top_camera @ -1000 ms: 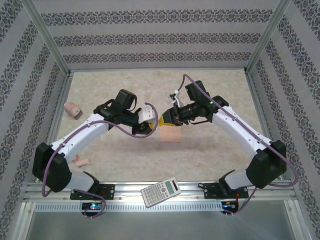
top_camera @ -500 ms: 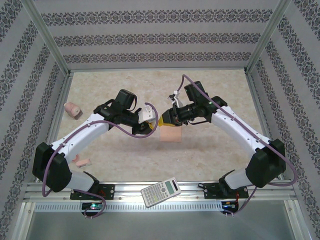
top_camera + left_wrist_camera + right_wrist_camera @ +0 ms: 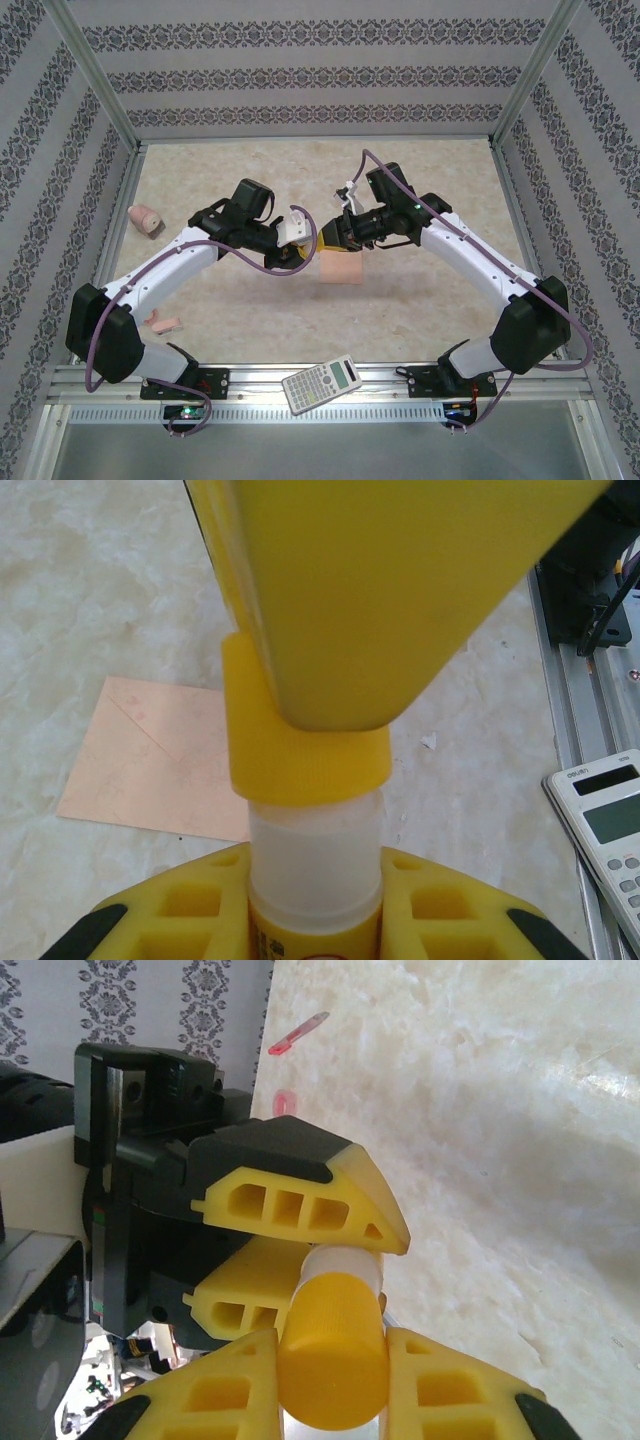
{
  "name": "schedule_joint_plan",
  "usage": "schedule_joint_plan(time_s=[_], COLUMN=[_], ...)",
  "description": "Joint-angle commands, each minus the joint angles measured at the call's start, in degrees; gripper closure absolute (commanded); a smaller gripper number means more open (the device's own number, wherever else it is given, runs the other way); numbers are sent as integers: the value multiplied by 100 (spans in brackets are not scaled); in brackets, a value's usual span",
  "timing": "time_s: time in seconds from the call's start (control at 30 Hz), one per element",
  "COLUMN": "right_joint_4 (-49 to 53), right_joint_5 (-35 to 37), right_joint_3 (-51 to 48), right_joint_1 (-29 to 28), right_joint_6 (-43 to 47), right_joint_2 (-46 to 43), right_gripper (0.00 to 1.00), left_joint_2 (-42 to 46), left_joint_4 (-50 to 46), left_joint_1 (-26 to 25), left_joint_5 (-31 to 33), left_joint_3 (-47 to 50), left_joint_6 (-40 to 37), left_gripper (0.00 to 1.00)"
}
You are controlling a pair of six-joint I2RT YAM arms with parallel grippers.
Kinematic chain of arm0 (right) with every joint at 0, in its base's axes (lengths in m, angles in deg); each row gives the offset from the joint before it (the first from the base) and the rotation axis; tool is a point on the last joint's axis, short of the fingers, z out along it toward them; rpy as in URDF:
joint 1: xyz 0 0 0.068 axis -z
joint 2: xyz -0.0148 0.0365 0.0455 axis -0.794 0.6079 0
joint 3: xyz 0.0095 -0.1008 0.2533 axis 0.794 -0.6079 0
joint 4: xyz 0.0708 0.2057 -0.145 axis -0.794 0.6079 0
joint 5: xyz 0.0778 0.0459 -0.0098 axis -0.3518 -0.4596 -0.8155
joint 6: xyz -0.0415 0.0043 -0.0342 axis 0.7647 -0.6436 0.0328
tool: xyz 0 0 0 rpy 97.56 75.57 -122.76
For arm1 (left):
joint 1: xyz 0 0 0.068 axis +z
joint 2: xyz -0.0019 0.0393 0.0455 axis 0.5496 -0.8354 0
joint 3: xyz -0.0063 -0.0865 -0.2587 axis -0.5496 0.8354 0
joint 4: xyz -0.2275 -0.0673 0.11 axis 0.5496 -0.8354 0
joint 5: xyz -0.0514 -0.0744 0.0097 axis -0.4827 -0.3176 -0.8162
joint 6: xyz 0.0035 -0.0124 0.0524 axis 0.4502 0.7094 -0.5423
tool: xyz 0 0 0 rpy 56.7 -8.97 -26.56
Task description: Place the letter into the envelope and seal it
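looks like recapping: left gripper (image 3: 315, 905) grips glue stick (image 3: 315, 845), right gripper (image 3: 330, 1385) grips cap (image 3: 330, 1345); next, push together straight (envelope (image 3: 338, 270) at 6 o'clock).

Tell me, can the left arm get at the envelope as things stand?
Probably not yet. The envelope lies uncovered on the table below, but the left gripper is shut on the glue stick, whose cap the right gripper grips.

Calculator (image 3: 321, 384) on near rail, yellow-capped glue stick (image 3: 315, 850), pink object (image 3: 146, 219) left
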Motion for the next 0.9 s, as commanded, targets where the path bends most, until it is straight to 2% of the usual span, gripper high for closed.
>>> schedule_joint_plan(time_s=[0.0, 0.87], right_joint_4=[-147, -112], right_joint_5=[34, -243], right_joint_3=[0, 19], right_joint_1=[-67, -111], right_joint_6=[-75, -46], right_joint_2=[93, 186], right_gripper=[80, 80], left_joint_2=[-39, -121], left_joint_4=[-45, -96], left_joint_1=[-78, -77], left_joint_5=[-178, -166], left_joint_3=[-48, -98], left_joint_6=[3, 7], left_gripper=[100, 100])
